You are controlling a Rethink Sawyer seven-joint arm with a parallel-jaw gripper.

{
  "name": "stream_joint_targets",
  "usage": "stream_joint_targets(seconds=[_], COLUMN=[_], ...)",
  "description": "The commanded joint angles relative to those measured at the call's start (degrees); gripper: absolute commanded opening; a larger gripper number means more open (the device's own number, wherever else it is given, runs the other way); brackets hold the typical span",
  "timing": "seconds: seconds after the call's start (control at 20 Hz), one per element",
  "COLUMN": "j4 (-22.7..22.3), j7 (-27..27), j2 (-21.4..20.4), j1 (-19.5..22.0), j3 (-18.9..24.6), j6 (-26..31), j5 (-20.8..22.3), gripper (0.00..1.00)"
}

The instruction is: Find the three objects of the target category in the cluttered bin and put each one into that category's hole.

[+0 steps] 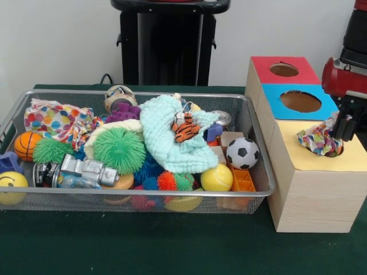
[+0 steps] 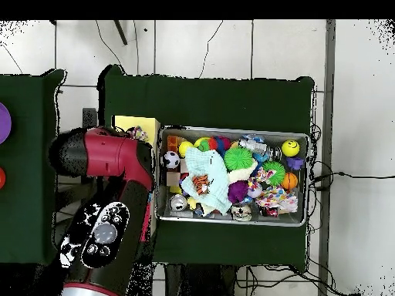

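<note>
Front view: the bin (image 1: 259,189) sits on the green-covered bench (image 1: 172,246), filling the left and centre of the frame. Three wooden boxes stand in a row at the right: red-topped box (image 1: 261,66) furthest back, blue-topped box (image 1: 275,106) in the middle, yellow-topped box (image 1: 312,189) nearest the camera.

The arm enters at the upper right edge. The end effector (image 1: 342,129) hangs over the hole (image 1: 338,152) of the yellow-topped box, beside a dotted fabric piece (image 1: 318,139). That piece is bunched at the hole's mouth, partly in and partly above the top surface. The dark fingers touch its right side, but I cannot tell whether they are clamped on it or parted.

A second dotted fabric piece (image 1: 57,121) lies in the upper left part of the bin, spread against the back wall above a small basketball (image 1: 26,145). A third piece cannot be made out in either view.

Other bin contents: mint-green cloth (image 1: 172,140) at centre with a toy tiger (image 1: 185,128) on it; spiky green ball (image 1: 119,150) left of centre; soccer ball (image 1: 242,152) at right; yellow ball (image 1: 217,178) at the front wall; yellow smiley ball (image 1: 11,186) at the lower left corner.

Overhead view: the arm (image 2: 116,166) covers the boxes at left of the bin (image 2: 231,129); only a corner of the yellow top (image 2: 135,123) shows. The end effector is hidden here.
</note>
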State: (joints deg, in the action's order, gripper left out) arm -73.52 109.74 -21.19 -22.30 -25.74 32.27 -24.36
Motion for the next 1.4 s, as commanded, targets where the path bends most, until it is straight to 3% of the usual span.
stream_joint_targets(seconds=[0.05, 0.9, 1.4], j4=[-6.7, -7.5, -8.0], j7=[14.7, 13.7, 12.9], j2=[0.7, -3.4, -3.4], j1=[1.7, 2.1, 2.5], j3=[4.6, 4.1, 4.5], j6=[0.3, 5.3, 3.4], j5=[-1.9, -2.1, -1.4], gripper=[0.00, 0.00, 0.00])
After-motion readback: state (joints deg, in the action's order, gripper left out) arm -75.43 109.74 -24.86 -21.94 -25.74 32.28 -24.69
